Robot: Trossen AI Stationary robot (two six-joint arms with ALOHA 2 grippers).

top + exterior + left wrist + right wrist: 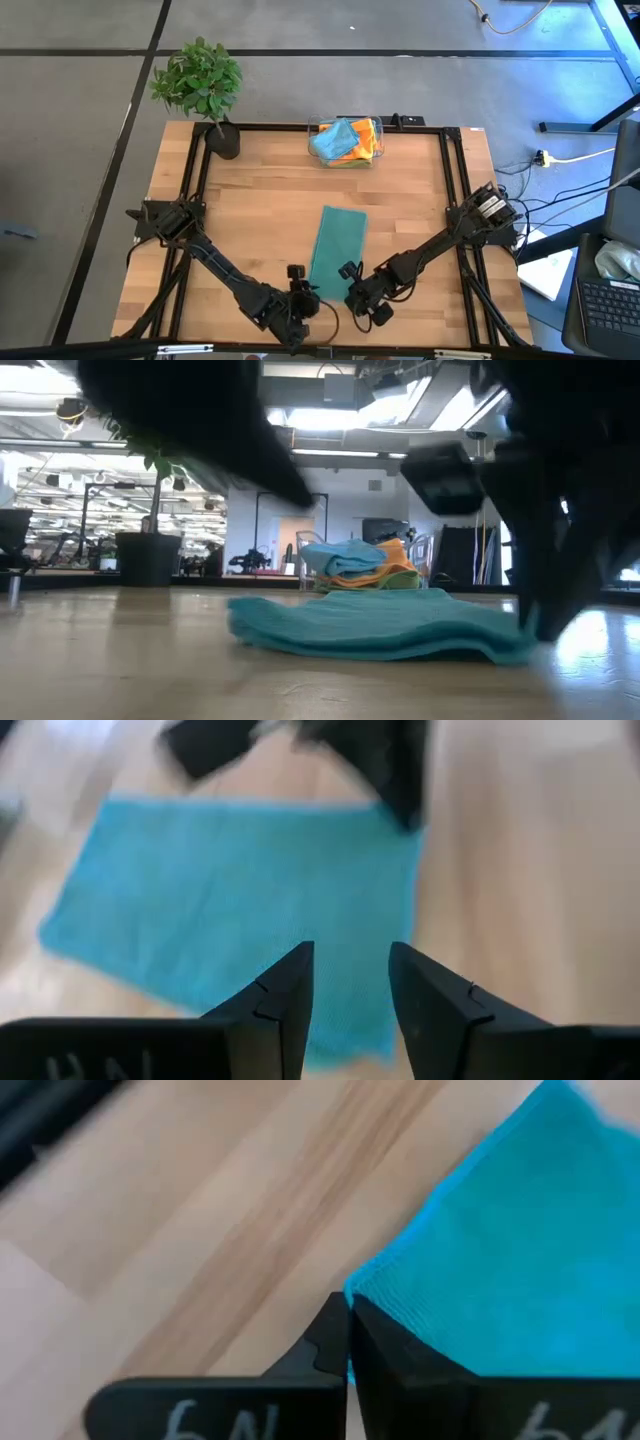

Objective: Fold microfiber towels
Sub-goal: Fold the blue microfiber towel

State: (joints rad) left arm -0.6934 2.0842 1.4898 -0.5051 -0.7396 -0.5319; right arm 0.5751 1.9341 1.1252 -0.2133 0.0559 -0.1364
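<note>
— How is the table laid out?
— A towel is laid flat near the front edge. It is flanked at its near end by the left gripper and the right gripper.

— What is placed behind?
— A bin holding further towels is set at the far edge, with a potted plant at the far left corner.
</note>
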